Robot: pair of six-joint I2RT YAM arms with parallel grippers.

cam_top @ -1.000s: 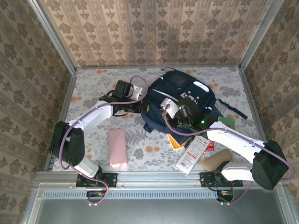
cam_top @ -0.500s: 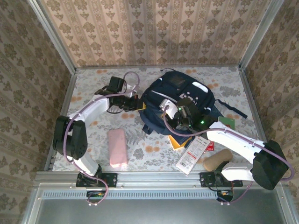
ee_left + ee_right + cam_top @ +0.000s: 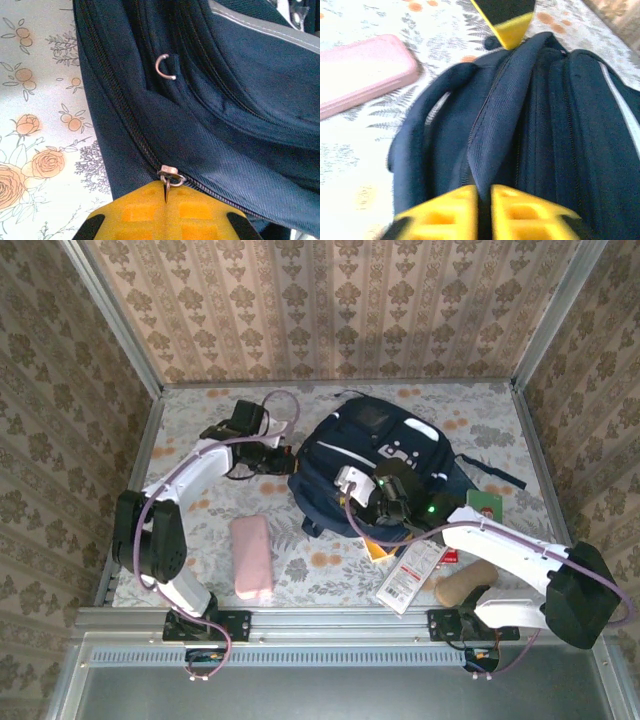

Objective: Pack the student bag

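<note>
The big dark blue student bag (image 3: 385, 445) lies in the middle of the desk (image 3: 190, 415), a bit toward the back. The desk has a flower cloth on it. The left pincer (image 3: 285, 458) is at the left edge of the bag. Seen from the left wrist, the left pincer (image 3: 166, 189) is closed. It pinches the little metal zip pull (image 3: 170, 176) on the bag's long black zip. A bit higher up, a small metal ring (image 3: 165, 67) sticks out of the blue cloth. The right pincer (image 3: 358, 502) is at the near side of the bag. Seen from the right wrist, its two yellow fingers (image 3: 442, 210) are almost together. A fold of the bag's cloth (image 3: 490, 135) is squeezed between them. A pink case (image 3: 252, 555) lies flat on the desk, to the left of the bag and closer to the arms. A red and white packet (image 3: 410, 575) and a tan thing (image 3: 465, 582) lie near the right arm.
</note>
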